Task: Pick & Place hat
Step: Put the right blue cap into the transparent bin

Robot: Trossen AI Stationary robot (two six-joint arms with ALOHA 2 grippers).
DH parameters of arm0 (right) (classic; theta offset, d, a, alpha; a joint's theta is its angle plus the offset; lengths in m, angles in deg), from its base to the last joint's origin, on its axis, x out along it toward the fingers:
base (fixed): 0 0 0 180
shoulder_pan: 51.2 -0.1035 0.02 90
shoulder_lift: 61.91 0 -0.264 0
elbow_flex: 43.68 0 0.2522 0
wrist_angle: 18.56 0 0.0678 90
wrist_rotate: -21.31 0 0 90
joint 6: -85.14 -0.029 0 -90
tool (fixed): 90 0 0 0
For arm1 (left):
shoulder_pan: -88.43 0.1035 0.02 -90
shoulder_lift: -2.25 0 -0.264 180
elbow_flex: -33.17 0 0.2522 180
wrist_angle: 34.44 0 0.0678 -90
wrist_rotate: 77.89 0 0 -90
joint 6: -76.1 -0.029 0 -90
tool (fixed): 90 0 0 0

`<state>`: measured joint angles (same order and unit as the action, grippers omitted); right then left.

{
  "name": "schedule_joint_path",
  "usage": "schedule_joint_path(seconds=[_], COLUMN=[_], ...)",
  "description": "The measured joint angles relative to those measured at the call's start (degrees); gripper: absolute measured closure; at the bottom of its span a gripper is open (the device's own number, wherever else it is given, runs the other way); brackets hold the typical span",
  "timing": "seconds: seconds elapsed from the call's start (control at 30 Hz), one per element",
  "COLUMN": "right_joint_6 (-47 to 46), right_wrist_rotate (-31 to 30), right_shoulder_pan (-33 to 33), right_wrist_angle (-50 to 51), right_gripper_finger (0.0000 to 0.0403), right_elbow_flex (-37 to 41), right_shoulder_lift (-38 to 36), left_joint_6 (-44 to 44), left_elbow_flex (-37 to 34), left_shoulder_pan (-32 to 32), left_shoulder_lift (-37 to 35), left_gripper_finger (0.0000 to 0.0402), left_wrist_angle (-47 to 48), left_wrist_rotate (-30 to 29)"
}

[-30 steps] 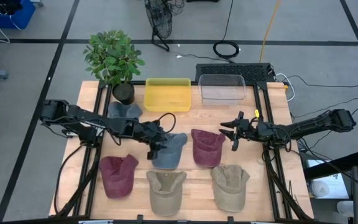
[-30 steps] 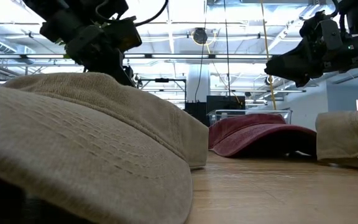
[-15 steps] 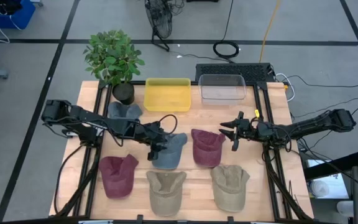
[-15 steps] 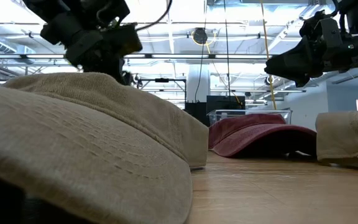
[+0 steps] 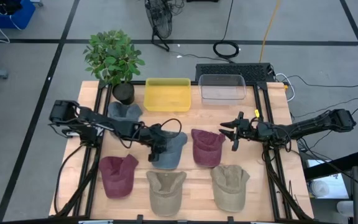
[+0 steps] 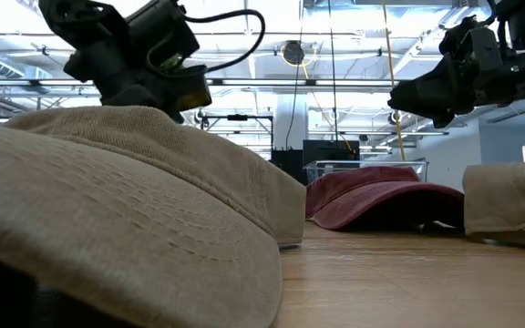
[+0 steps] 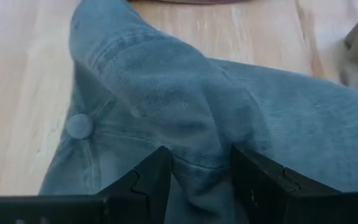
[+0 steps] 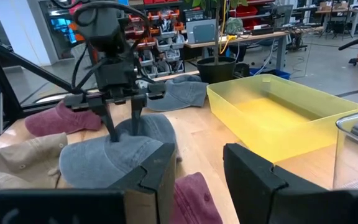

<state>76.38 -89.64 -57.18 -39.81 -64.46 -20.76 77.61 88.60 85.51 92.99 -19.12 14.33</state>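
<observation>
A blue-grey hat (image 5: 170,150) lies crown up in the middle of the table. My left gripper (image 7: 197,163) has come down on it, open, with its two fingers either side of a raised ridge of the crown (image 7: 185,93). The right wrist view shows the left gripper (image 8: 124,132) pointing steeply down at the hat (image 8: 114,152). In the low view a tan hat (image 6: 126,191) hides its fingertips. My right gripper (image 5: 232,134) hovers open above the table's right side, pointing level toward the left, touching nothing. My left gripper is open and comes from above, slanting down from the table's left. Its fingertips (image 8: 112,138) meet the top of the hat's crown, and a ridge of the cloth (image 7: 199,177) rises between them. The hat lies flat on the table.
Around it lie a second blue-grey hat (image 5: 124,112), two maroon hats (image 5: 207,147) (image 5: 118,176) and two tan hats (image 5: 166,190) (image 5: 230,186). A yellow bin (image 5: 168,94), a clear bin (image 5: 222,88) and a potted plant (image 5: 114,59) stand along the far edge.
My left gripper has sunk onto the blue-grey hat and tipped more steeply downward, still open. The hat has stayed in place. My right arm has kept still.
</observation>
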Motion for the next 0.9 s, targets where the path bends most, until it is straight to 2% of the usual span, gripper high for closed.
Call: schedule_joint_path(seconds=[0.13, 0.23, 0.53, 0.77, 0.9], right_joint_6=[0.03, 0.46, 0.48, 0.75, 1.86], right_wrist_rotate=[0.00, -0.06, -0.17, -1.57, -1.53], right_shoulder_pan=[0.00, 0.00, 0.00, -0.02, 0.00], right_wrist_angle=[0.13, 0.13, 0.13, 0.05, -1.83], right_gripper_finger=[0.0282, 0.0282, 0.0282, 0.0282, 0.0282], right_elbow_flex=[0.00, 0.00, 0.00, 0.00, 0.02], right_shoulder_lift=[0.01, 0.00, -0.01, -0.01, 0.01], left_joint_6=[-1.06, -1.28, -4.18, -7.72, -8.93], left_elbow_flex=[0.00, 0.00, 0.00, 0.00, 0.00], left_shoulder_pan=[0.73, 0.71, 0.71, 1.03, 1.00], left_shoulder_lift=[0.02, -0.61, -0.68, -3.59, -7.08], left_gripper_finger=[0.0238, 0.0258, 0.0386, 0.0379, 0.0394], left_wrist_angle=[-0.33, 0.14, -0.07, -0.01, -0.38], left_wrist_rotate=[2.45, 2.75, 5.53, 5.49, 5.31])
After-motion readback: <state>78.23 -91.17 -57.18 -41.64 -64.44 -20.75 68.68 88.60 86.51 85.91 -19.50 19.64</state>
